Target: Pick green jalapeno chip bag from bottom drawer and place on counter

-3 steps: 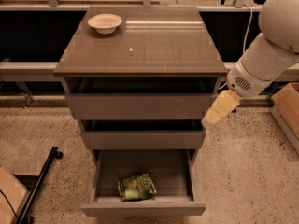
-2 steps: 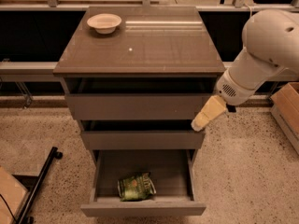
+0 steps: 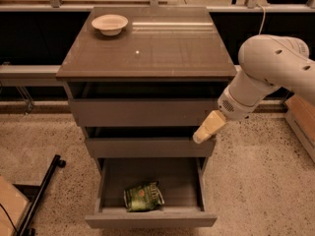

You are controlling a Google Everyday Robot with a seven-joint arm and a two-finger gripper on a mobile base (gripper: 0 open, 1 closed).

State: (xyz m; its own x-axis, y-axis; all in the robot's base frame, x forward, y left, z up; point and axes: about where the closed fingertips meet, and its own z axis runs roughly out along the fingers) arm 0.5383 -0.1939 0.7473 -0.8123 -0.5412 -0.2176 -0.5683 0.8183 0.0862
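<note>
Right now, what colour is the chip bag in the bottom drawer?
Chip bag: green, camera view; claw beside middle drawer.

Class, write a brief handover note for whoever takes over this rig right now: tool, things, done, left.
Tool: by the right front corner of the middle drawer, higher than the bag, apart from it.
Bag: lying in the open bottom drawer, near its front.
Counter: holds a bowl, back left; no bag.
Done: bottom drawer open.
Left: reach down, grasp bag, lift, set it on counter.
</note>
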